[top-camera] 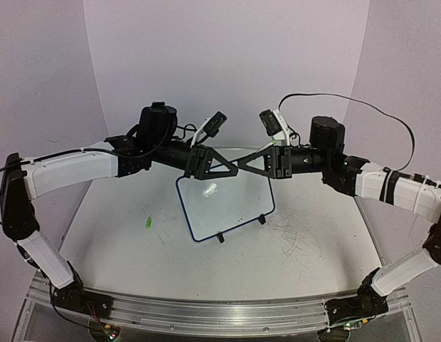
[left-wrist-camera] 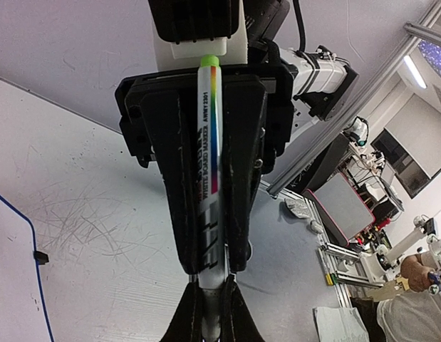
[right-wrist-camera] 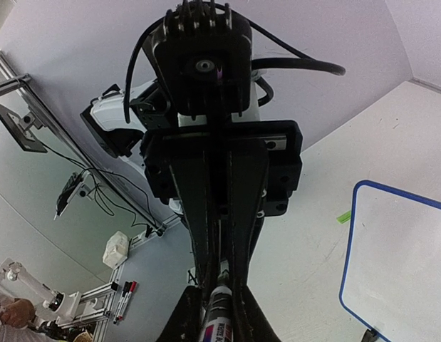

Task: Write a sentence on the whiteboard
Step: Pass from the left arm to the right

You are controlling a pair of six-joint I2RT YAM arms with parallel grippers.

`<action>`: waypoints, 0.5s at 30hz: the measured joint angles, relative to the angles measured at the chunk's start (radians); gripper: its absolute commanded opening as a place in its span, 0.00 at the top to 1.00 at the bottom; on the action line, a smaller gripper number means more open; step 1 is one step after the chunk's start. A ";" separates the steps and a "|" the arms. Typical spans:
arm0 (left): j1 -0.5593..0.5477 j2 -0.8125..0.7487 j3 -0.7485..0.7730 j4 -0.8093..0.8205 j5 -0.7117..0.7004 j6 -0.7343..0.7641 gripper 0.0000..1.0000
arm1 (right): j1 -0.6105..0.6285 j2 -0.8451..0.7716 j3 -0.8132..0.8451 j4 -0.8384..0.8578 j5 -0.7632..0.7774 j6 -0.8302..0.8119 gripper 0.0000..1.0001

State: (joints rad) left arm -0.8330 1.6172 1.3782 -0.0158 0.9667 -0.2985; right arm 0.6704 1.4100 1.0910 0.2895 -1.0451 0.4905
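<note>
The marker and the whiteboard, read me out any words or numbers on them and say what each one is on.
"WHITE BOARD MARKER": printed along the marker.
Small code beside those words: too small to read.
Whiteboard: no writing visible.

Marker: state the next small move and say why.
Probably finish closing the right gripper, then open the left one and back it off: both grippers are at the marker above the blank whiteboard, and one arm must hold it alone to write.
</note>
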 measured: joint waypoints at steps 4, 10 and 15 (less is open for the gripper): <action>0.002 -0.003 -0.004 -0.001 -0.005 -0.023 1.00 | 0.000 0.007 0.001 0.005 0.014 0.003 0.99; 0.004 -0.005 -0.013 0.000 -0.010 -0.034 1.00 | 0.001 0.011 0.001 0.003 0.024 0.012 1.00; 0.006 -0.008 -0.016 0.001 -0.015 -0.035 0.99 | 0.005 0.011 0.001 0.005 0.045 0.044 1.00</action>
State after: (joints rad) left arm -0.8270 1.6091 1.3624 -0.0145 0.9521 -0.3340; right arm 0.6754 1.4208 1.0920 0.2943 -1.0003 0.5346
